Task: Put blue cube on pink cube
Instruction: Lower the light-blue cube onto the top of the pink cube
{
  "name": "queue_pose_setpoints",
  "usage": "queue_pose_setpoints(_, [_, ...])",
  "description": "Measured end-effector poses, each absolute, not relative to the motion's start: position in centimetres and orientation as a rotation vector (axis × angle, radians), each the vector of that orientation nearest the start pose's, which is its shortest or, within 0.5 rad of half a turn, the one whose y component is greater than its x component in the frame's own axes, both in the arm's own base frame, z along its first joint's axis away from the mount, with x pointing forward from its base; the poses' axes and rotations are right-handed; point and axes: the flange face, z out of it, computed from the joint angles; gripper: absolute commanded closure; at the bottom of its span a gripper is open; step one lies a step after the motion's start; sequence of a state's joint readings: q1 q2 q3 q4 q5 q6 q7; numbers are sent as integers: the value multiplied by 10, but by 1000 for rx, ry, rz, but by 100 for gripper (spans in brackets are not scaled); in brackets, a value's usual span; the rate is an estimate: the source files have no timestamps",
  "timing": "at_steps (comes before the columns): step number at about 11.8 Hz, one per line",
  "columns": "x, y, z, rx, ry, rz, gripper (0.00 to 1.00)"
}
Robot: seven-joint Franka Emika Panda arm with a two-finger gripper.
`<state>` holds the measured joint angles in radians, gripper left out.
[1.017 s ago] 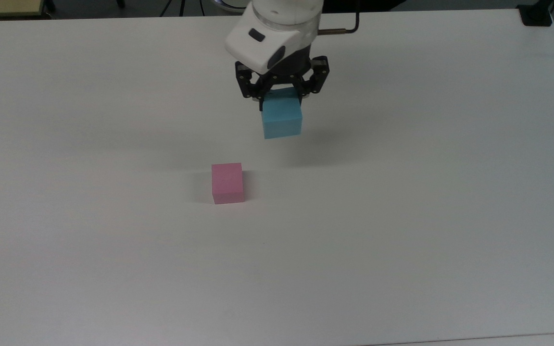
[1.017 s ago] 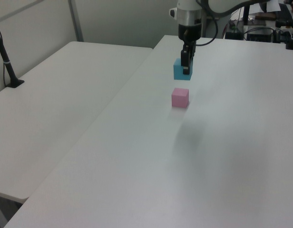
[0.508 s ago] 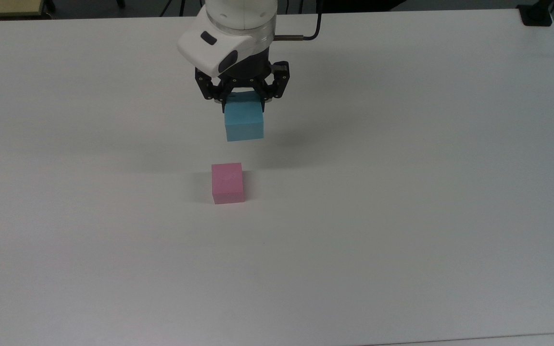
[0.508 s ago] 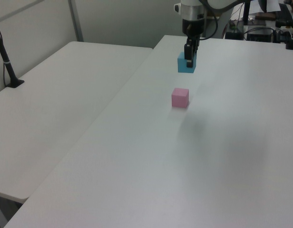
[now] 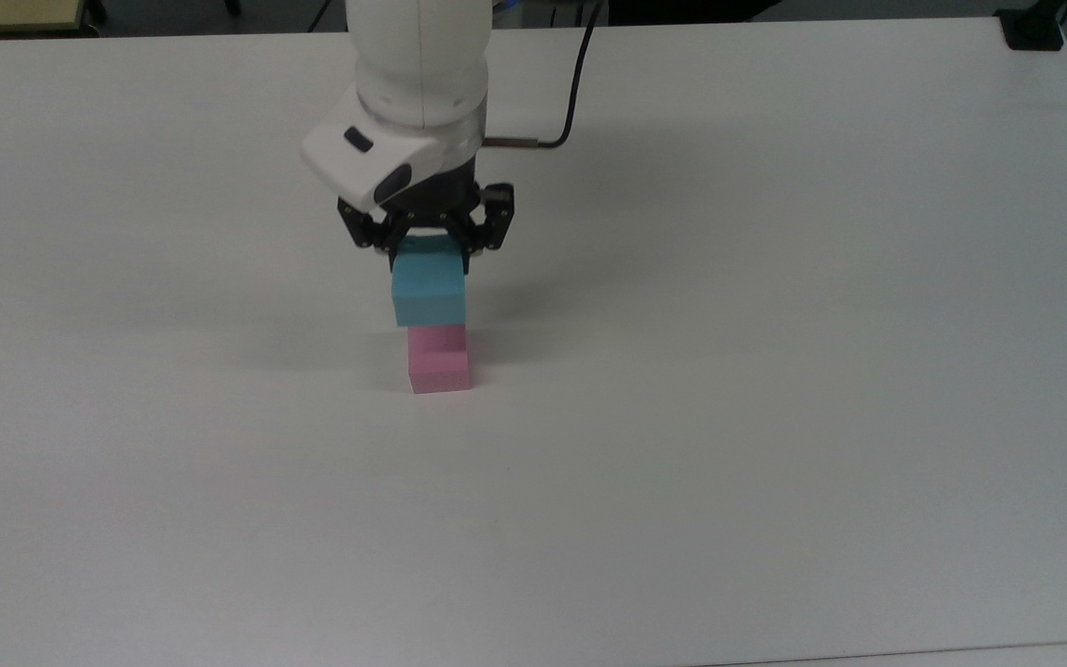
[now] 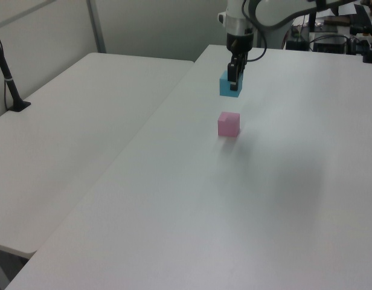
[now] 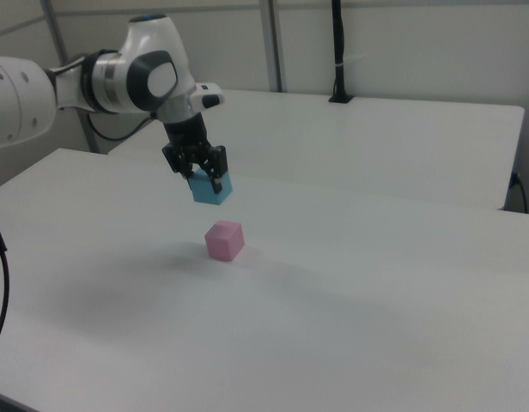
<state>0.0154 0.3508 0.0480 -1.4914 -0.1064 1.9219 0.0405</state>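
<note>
Top view first: your tool (image 5: pixel 429 246) is clamped on the small matte light-blue cube (image 5: pixel 428 289), carried clear above the white tabletop (image 5: pixel 774 371). That cube hangs at twelve o'clock of the small matte pink cube (image 5: pixel 439 359), which sits alone near the tabletop's middle. You look to be mid-carry; next, centre blue over pink, square the faces, lower gently, then release. A second white table (image 6: pixel 65 133) stands at nine o'clock in the left view, pale walls behind.
</note>
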Motion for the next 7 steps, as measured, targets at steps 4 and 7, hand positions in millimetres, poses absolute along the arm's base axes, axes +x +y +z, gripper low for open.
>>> queue_pose_setpoints(4, [685,22,446,-3225,-75,-121,69])
queue_pose_setpoints(7, [689,23,423,-3235,-91,-100,69])
